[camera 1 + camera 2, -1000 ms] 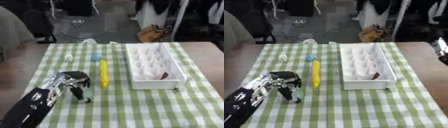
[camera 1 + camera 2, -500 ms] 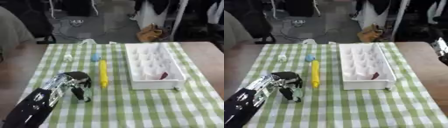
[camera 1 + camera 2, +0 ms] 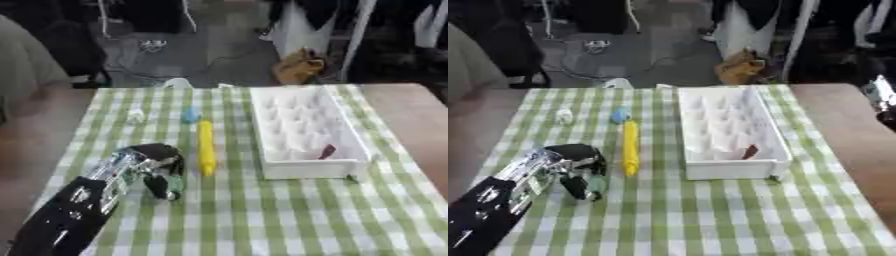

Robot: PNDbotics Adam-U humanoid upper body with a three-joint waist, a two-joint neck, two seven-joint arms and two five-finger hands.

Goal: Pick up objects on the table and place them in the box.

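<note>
The left arm enters from the lower left corner and lies across the green-and-white checked tablecloth [image 3: 262, 220]. The left hand [image 3: 156, 162] sits at the left-centre of the table, fingers curled downward toward the cloth. A small pale greenish object [image 3: 173, 186] shows among the fingertips; whether the fingers close on it or only rest beside it cannot be determined.

Further back on the left, a small white object [image 3: 136, 116] lies on the cloth, well apart from the hand.

Just to the right of the hand, a long yellow object [image 3: 206, 148] lies on the cloth, its long axis running away from the robot. Its near end is close beside the hand; contact cannot be confirmed. A small blue object [image 3: 190, 116] lies at the far end of the yellow one, just beside it.

Right of centre stands the white box [image 3: 306, 170], a long rectangular tray set lengthwise, parallel to the yellow object and apart from it. A small dark reddish item [image 3: 327, 151] lies inside the box, near its front right corner, by the front wall.

At the far edge of the cloth, a pale rounded object [image 3: 176, 83] shows near the table's back edge.

At the right margin of the right eye view, part of the right hand [image 3: 883, 100] is visible over the bare wooden table [image 3: 850, 130] beyond the cloth; the position of its fingers cannot be determined.
</note>
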